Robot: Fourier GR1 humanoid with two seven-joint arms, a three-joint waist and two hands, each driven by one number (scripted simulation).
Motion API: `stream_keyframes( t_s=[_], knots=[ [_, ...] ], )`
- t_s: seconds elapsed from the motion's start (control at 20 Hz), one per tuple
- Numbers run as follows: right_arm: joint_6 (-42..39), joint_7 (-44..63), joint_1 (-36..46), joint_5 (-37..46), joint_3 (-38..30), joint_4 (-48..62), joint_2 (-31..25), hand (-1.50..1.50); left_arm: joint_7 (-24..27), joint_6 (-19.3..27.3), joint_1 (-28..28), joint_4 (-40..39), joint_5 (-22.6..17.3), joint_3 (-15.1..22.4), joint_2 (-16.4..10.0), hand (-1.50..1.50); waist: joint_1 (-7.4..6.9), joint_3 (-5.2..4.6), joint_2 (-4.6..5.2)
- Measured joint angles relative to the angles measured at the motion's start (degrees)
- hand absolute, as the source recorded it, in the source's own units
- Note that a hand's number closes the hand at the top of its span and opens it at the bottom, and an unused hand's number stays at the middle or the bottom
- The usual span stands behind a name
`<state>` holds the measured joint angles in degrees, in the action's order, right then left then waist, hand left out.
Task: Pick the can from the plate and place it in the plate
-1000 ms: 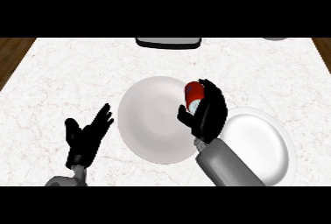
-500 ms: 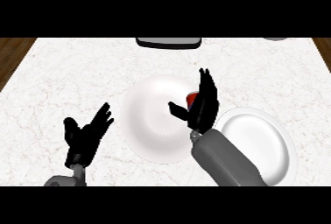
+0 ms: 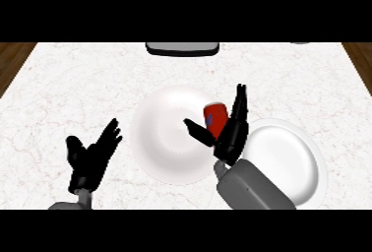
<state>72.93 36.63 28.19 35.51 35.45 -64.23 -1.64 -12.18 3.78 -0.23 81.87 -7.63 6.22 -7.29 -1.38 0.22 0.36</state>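
Note:
A red can (image 3: 213, 118) with a blue mark lies on its side at the right rim of the large white plate (image 3: 167, 138) in the middle of the counter. My right hand (image 3: 231, 132) is right beside it, fingers straight and pointing up, thumb spread toward the left; the can shows in the gap between thumb and fingers, its lower part hidden. A second white plate (image 3: 287, 152) lies to the right, partly under my right forearm. Low at the left my left hand (image 3: 91, 156) rests open on the counter, away from both plates.
A dark grey tray-like object (image 3: 181, 47) sits at the counter's far edge, and a small grey thing (image 3: 301, 42) shows at the top right. Wooden floor shows past the counter's left and right far corners.
My right hand's fingers have uncurled from round the can and now stand straight. The can sits lower, against the middle plate's right rim. The left hand has barely moved.

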Motion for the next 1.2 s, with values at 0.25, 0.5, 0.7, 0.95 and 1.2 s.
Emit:
stream_keyframes(
  t_s=[0.25, 0.5, 0.7, 0.95, 1.2],
  knots=[
    [1.21, -6.98, -9.89, -8.06, 7.28, -12.8, -3.62, -1.5, -0.55, 1.06, 0.45, 0.58, 0.84, 0.29, 0.76, 0.0, 0.84, -0.05, -0.23],
    [1.55, -14.53, -18.79, -14.17, 14.32, -22.09, -8.47, -1.5, 0.27, 0.74, 1.65, 1.05, 0.87, -0.31, 0.65, 0.0, 1.13, -0.05, -0.37],
    [0.96, -18.67, -25.19, -15.19, 17.27, -26.81, -11.69, -1.5, -0.35, 0.28, 2.16, 1.87, 0.89, -0.6, 0.63, 0.0, 1.33, -0.1, -0.44],
    [-1.25, -18.93, -31.72, -11.46, 18.73, -29.9, -13.54, -1.5, -2.41, 0.1, 2.02, 3.3, 1.23, -1.04, 0.37, 0.0, 1.5, -0.2, -0.44],
    [-1.52, -22.49, -36.23, -10.68, 19.82, -28.57, -12.54, -1.5, -1.51, -0.7, 2.94, 2.88, 1.35, -1.6, 0.87, 0.0, 1.45, -0.21, -0.41]
  ],
)
